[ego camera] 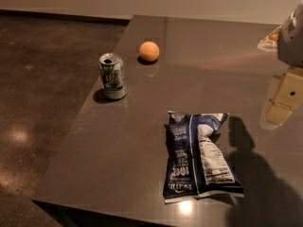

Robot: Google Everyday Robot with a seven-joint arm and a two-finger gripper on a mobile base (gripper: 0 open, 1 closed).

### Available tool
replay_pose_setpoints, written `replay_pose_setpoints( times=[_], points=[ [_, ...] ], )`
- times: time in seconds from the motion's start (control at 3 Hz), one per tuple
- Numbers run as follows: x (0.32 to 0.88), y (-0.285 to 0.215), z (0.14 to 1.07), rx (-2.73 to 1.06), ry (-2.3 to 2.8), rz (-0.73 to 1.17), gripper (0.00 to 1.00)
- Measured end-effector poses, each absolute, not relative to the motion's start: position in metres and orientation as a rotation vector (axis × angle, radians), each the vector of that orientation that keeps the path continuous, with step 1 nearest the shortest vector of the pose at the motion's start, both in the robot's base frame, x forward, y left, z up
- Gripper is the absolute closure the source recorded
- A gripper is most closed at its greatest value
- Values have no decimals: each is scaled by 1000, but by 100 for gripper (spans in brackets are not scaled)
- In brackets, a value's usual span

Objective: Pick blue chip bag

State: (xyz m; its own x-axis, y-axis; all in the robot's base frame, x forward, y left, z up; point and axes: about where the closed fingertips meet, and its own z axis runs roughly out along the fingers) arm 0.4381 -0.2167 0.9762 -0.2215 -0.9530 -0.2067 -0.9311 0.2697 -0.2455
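Observation:
The blue chip bag (200,156) lies flat on the dark table (142,126), near its front edge, right of centre. It is navy foil with white lettering and a white nutrition panel facing up. My gripper (280,103) hangs at the right edge of the view, above the table and to the upper right of the bag, apart from it. It casts a shadow just right of the bag.
A green-and-silver soda can (112,76) stands upright near the table's left edge. An orange (149,51) sits behind it, further back. The table's left and front edges drop to a dark floor (42,79).

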Motion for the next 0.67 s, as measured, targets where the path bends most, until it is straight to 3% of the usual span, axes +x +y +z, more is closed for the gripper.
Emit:
replay_pose_setpoints(
  times=[0.67],
  points=[
    [438,-213,975,-1761,2214,-102,0]
  ],
)
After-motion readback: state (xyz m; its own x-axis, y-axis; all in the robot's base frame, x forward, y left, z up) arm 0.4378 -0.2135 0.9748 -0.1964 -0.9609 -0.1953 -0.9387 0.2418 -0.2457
